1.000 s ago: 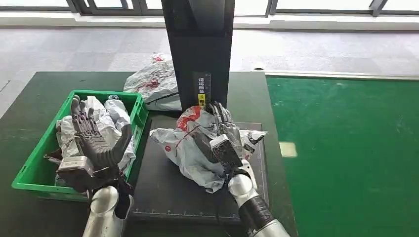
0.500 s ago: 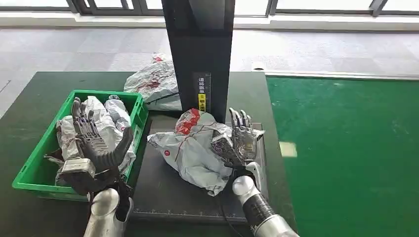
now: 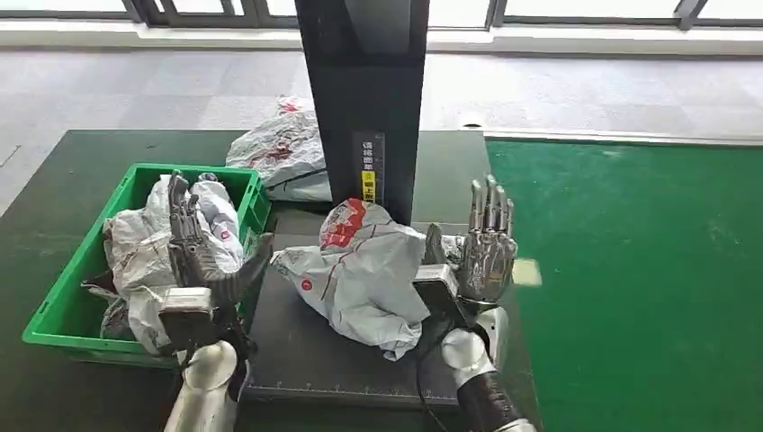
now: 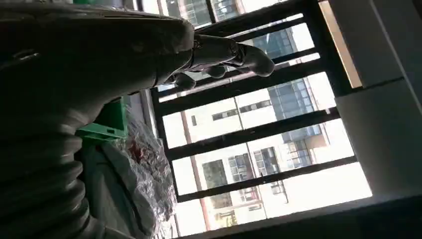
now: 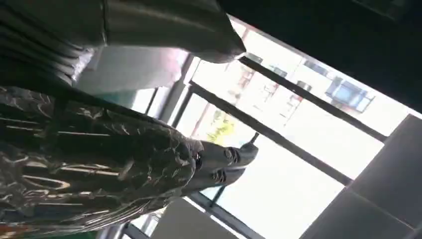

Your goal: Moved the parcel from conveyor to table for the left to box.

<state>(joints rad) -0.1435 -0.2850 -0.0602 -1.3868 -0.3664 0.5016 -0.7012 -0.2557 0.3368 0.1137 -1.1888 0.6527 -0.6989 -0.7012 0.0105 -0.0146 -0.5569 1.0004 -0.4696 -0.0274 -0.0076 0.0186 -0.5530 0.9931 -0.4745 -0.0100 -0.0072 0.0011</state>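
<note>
A crumpled grey plastic parcel point(image 3: 364, 274) with red markings lies on the flat black platform point(image 3: 306, 351) beneath the black column point(image 3: 364, 90), between the hands. The right hand point(image 3: 481, 256) stands just beside it, fingers spread, holding nothing. The left hand point(image 3: 202, 261) is raised before the green plastic crate point(image 3: 63, 310), fingers apart.

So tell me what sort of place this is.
Probably a parcel-sorting station in a large windowed hall. A green conveyor belt runs beside a dark table, a green crate holds grey mailer bags, and another parcel lies on a flat black platform under a black post, likely a scanner or scale.
</note>
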